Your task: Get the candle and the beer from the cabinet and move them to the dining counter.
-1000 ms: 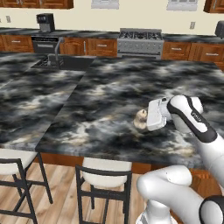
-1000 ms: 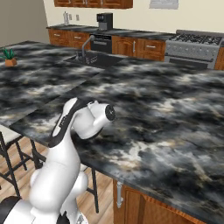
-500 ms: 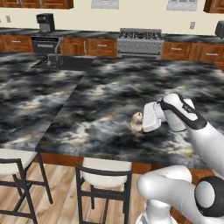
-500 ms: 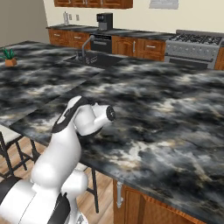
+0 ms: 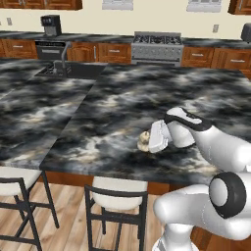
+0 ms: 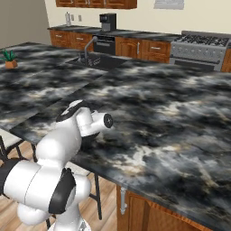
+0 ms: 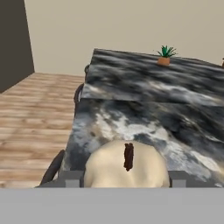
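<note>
The cream candle (image 5: 144, 141) with a dark wick sits low over the near part of the dining counter (image 5: 98, 98), close to its front edge. My gripper (image 5: 148, 140) is shut on the candle from the right, the hand lying nearly level. In the hand view the candle (image 7: 126, 168) bulges between the two fingertips (image 7: 72, 178), with the marble top (image 7: 144, 87) stretching beyond. I cannot tell whether the candle touches the marble. The beer is out of view. Reddish-brown wall cabinets (image 5: 44, 4) show along the top of the back wall. In the right base view my arm (image 6: 76, 131) hides the hand.
Two pale-seated stools (image 5: 117, 193) (image 5: 14, 179) stand under the counter's front edge. A sink with a faucet (image 5: 63, 68) lies at the far left of the counter, and a potted plant (image 6: 9, 58) at its left end. A stove (image 5: 157, 46) and coffee machine (image 5: 49, 22) line the back wall.
The arm has carried the candle leftward and down, closer to the counter top and its front edge. The grip has stayed the same.
</note>
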Controlling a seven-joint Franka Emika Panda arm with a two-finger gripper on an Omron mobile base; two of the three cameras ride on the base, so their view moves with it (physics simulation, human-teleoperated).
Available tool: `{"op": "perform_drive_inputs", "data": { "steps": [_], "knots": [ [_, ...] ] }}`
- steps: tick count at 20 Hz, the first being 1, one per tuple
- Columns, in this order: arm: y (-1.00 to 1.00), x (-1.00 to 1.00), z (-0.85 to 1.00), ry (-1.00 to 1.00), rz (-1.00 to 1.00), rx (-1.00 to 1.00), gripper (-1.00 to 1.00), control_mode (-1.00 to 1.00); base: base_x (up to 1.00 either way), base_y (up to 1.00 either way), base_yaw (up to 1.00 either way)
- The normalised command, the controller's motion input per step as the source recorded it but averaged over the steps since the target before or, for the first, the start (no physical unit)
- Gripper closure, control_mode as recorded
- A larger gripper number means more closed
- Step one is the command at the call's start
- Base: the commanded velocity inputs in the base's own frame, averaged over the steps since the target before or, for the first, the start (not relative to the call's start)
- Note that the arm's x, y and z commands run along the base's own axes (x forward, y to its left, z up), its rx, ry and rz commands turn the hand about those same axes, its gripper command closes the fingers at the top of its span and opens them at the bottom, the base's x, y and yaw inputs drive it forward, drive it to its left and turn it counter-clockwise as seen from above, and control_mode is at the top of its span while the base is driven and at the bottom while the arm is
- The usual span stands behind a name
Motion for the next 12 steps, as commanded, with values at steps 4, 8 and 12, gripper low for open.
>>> {"op": "perform_drive_inputs", "data": {
  "steps": [4, 8, 12],
  "knots": [
    [0.13, 0.33, -0.34, 0.00, 0.00, -0.02, 1.00, -1.00, 0.00, 0.00, 0.00],
    [0.01, 0.17, -0.20, -0.02, 0.03, 0.00, 1.00, -1.00, 0.00, 0.00, 0.00],
    [0.00, 0.14, -0.23, -0.02, 0.04, 0.00, 1.00, -1.00, 0.00, 0.00, 0.00]
  ]
}}
